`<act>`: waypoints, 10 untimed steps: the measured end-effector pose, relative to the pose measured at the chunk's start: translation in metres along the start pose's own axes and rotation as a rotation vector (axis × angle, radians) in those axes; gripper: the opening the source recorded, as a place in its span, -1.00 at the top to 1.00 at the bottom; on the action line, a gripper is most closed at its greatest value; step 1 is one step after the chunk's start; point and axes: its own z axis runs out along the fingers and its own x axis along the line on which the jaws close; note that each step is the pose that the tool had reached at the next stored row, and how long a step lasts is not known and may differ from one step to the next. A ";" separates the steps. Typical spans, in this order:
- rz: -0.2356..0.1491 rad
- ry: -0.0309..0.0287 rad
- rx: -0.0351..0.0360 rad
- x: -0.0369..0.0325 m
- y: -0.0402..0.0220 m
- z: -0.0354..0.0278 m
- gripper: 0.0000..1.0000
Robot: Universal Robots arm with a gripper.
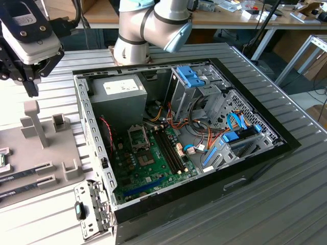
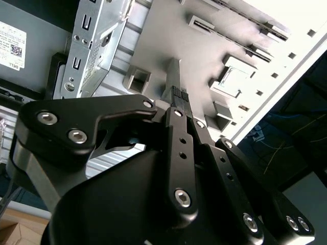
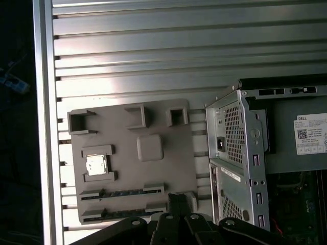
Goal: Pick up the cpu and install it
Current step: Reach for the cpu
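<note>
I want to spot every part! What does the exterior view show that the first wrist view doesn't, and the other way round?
Exterior view: the arm, plus the blue brackets and coloured wires inside the case.
First wrist view: the whole cpu, seen from above in a pocket of the tray, and the power socket on the case's back.
Both: the gripper, the tray, the case and the ribbed table.
</note>
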 end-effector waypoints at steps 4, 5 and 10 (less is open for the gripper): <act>0.000 -0.0001 0.0000 0.0014 -0.0001 0.0001 0.79; 0.000 0.0000 0.0000 0.0018 -0.0002 0.0001 0.79; 0.000 -0.0001 0.0000 0.0037 -0.0004 0.0015 0.79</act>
